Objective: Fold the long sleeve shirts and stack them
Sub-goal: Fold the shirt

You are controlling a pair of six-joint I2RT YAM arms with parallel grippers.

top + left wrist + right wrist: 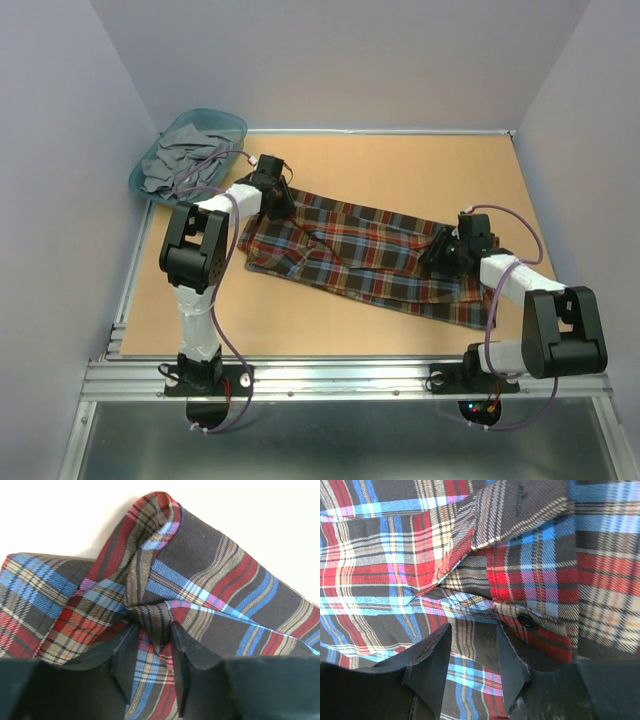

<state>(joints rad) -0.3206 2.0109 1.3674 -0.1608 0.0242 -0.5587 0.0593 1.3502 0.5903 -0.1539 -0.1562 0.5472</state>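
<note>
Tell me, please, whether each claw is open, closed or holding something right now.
Left claw: open at a bunched fold of the plaid shirt.
Right claw: pressed onto the shirt; part open, not gripping.

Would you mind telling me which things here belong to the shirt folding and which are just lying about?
Belongs to the job: plaid shirt, left gripper open at a fold of it, right gripper down on its other end.
Just lying about: teal basket, grey cloth in it (kind unclear).
</note>
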